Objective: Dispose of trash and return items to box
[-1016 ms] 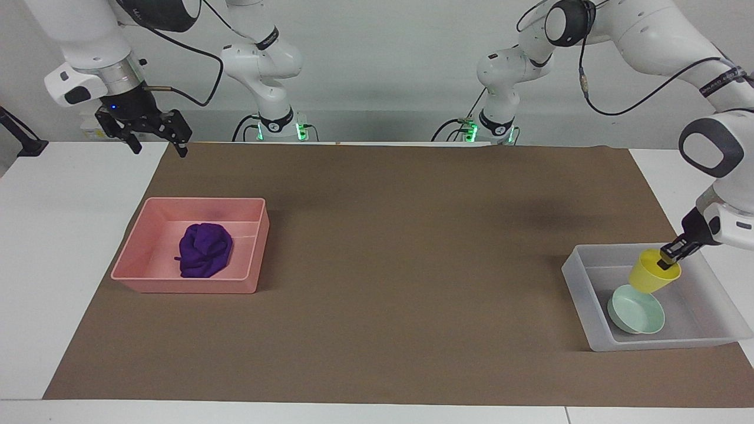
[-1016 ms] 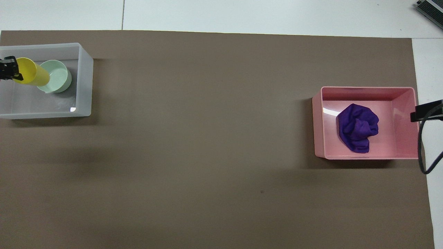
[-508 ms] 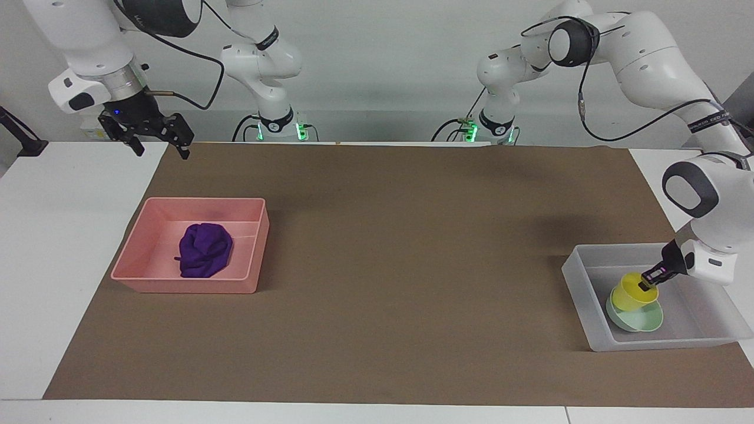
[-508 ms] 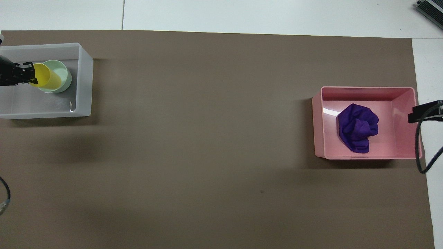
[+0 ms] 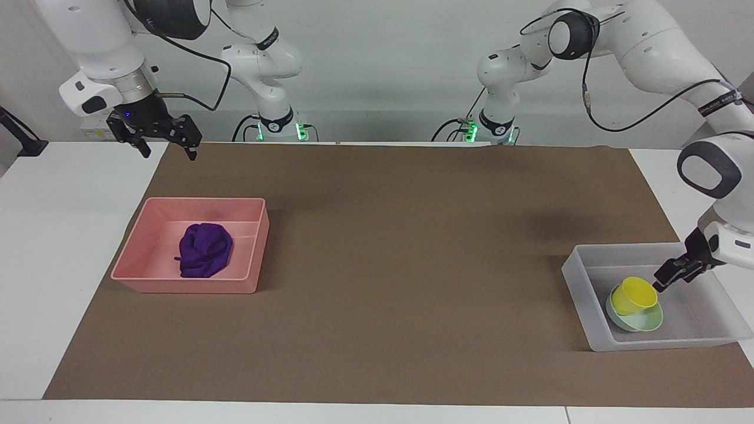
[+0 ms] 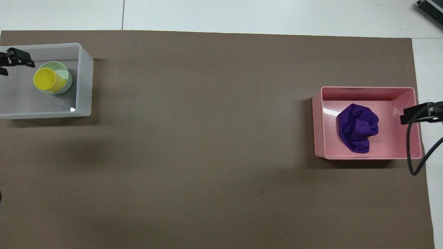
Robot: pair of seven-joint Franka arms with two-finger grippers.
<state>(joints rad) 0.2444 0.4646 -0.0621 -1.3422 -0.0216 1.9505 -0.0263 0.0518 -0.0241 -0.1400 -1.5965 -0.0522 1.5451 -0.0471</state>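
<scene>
The yellow cup (image 5: 633, 295) (image 6: 46, 79) lies tilted in the mint-green bowl (image 5: 645, 322) (image 6: 66, 73). Both are inside the translucent box (image 5: 580, 288) (image 6: 83, 79) at the left arm's end of the table. My left gripper (image 5: 668, 277) (image 6: 10, 65) is open and empty, just beside the cup's rim, above the box and apart from the cup. The purple rag (image 5: 205, 249) (image 6: 358, 128) lies bunched in the pink tray (image 5: 188, 285) (image 6: 401, 138). My right gripper (image 5: 168, 152) (image 6: 418, 114) is open and empty, raised near the tray's edge at the right arm's end.
A brown mat (image 5: 389, 265) covers most of the table, with white tabletop (image 5: 59, 247) around it. The box stands near the mat's edge at the left arm's end. A black cable (image 6: 413, 152) hangs from the right arm over the tray's outer wall.
My left gripper lowered the yellow cup into the green bowl, let go of it and drew back. My right gripper drifted slightly toward the table's middle.
</scene>
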